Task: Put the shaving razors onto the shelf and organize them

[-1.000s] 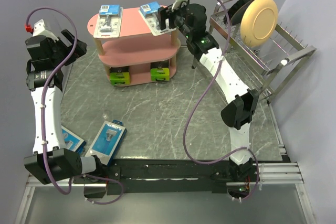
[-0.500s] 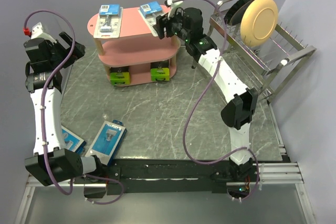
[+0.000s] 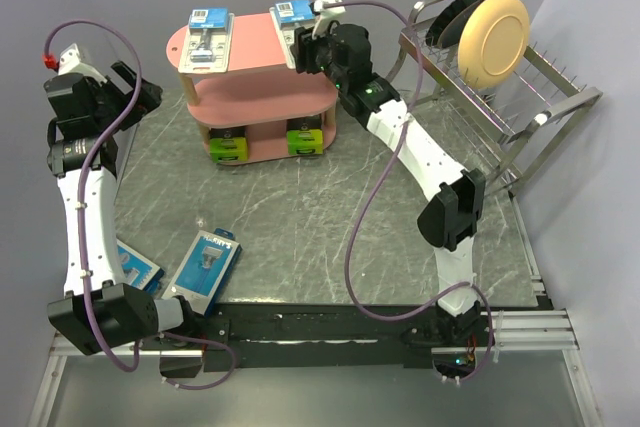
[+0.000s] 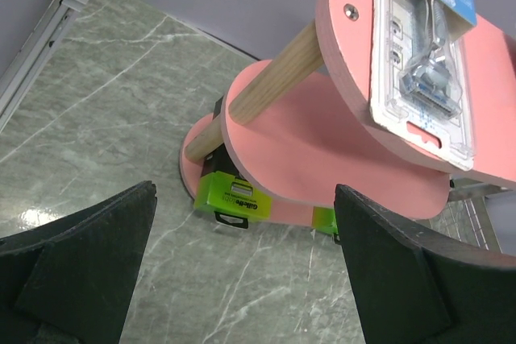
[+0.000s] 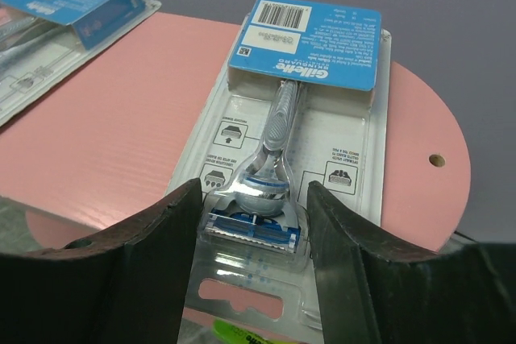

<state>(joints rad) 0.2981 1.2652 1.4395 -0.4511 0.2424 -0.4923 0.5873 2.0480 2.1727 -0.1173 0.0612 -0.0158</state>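
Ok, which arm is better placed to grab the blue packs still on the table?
Left. Both blue packs lie beside its base, and the left gripper hangs open and free. The right gripper is busy straddling a clear pack atop the shelf.

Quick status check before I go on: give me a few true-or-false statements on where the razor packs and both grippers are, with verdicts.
1. Both clear blister packs lie on the top board of the shelf. True.
2. The left gripper holds a blue-carded pack. False: its jaws stand wide open and empty, beside the shelf.
3. The two black and lime-green boxes sit on the bottom tier. True.
4. All six packs are on the shelf. False: two blue-carded packs lie on the table near the left arm's base.
5. The right gripper rests on the table. False: it is at the top board, fingers either side of the right blister pack's razor.
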